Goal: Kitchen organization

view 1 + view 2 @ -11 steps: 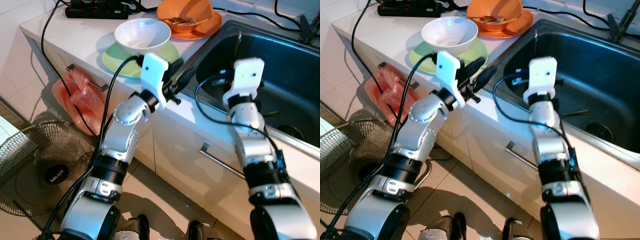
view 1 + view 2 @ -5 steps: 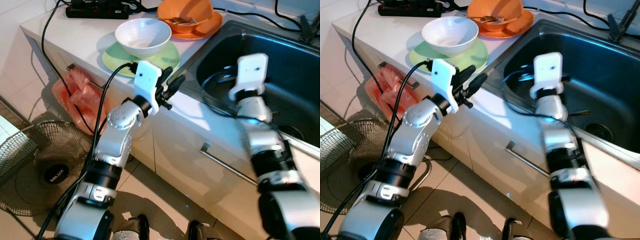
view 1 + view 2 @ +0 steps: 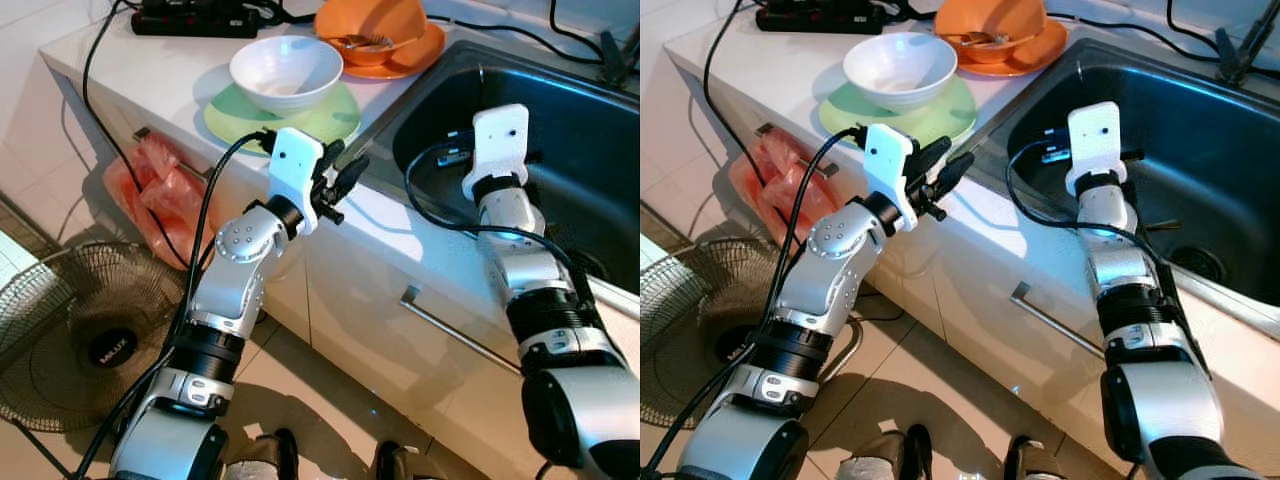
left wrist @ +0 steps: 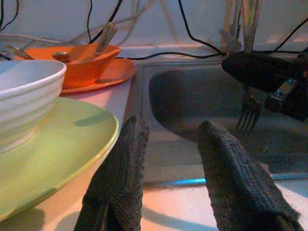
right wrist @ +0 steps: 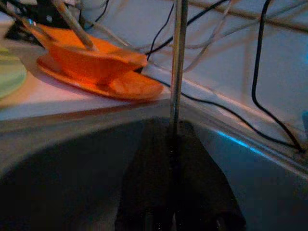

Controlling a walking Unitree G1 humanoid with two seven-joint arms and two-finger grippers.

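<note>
- Our left gripper (image 3: 345, 172) hovers over the near edge of the white counter (image 3: 130, 70), just beside the sink rim, its two textured black fingers (image 4: 120, 178) spread apart with nothing between them.
- Just left of those fingers sits a glossy green plate (image 3: 325, 112), its rim close to the counter's front edge, carrying a ribbed white bowl (image 3: 285, 70).
- Farther back, an orange bowl (image 3: 370, 22) with utensils in it rests on an orange plate (image 3: 418, 55), beside the sink's far left corner.
- Our right gripper (image 5: 175, 159) is above the dark steel sink (image 3: 590, 140), clenched on a thin metal fork (image 4: 249, 113) that stands upright, tines down.
- The basin beneath it is open.
- Black cables (image 3: 95, 120) drape over the counter's left edge.
</note>
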